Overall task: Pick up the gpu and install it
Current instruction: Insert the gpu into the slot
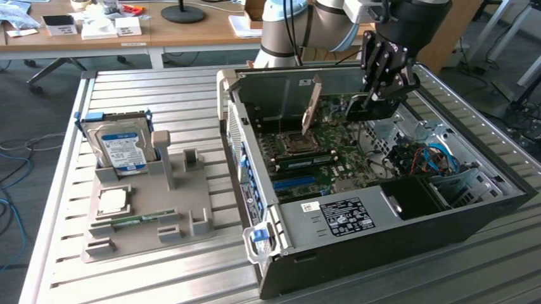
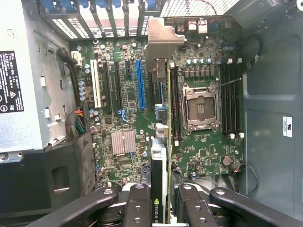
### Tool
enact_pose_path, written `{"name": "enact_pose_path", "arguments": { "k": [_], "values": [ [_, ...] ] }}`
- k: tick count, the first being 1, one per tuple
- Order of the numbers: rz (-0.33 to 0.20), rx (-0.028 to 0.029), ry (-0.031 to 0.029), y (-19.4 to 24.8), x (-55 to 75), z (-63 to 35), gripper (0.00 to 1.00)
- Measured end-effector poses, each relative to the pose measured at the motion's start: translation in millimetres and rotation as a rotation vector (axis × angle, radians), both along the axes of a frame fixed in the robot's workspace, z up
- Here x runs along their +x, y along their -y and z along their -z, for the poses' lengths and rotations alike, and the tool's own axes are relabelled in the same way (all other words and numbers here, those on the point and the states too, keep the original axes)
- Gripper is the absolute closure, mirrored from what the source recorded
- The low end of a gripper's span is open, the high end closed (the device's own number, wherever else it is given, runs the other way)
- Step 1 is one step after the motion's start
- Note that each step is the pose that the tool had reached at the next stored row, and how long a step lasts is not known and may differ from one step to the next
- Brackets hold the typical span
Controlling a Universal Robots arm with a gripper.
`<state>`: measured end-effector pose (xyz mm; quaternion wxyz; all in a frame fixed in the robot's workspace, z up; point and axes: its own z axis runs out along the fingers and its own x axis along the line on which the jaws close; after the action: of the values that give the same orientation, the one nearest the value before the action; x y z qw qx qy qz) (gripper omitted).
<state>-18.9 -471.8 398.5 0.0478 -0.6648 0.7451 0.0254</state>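
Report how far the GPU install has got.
Done: the gpu is picked up. In hand: the gripper clamps it on edge above the motherboard inside the open case. Left: it is not yet seated; the blue slot stands empty.

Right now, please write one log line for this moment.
gripper: shut on gpu | gpu: edge-on over motherboard, bracket toward rear slots | case: open

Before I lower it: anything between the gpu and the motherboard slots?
Nothing visible. The gripper holds the gpu edge-on above the motherboard; the blue slot beside it lies bare. Directly beneath the gpu is hidden.
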Motion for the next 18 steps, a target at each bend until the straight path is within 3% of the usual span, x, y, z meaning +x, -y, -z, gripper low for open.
{"name": "enact_pose_path", "arguments": {
  "k": [18],
  "values": [
    [0.000, 0.0007, 0.0001, 1.4, 0.0, 1.2, 0.73]
  ]
}}
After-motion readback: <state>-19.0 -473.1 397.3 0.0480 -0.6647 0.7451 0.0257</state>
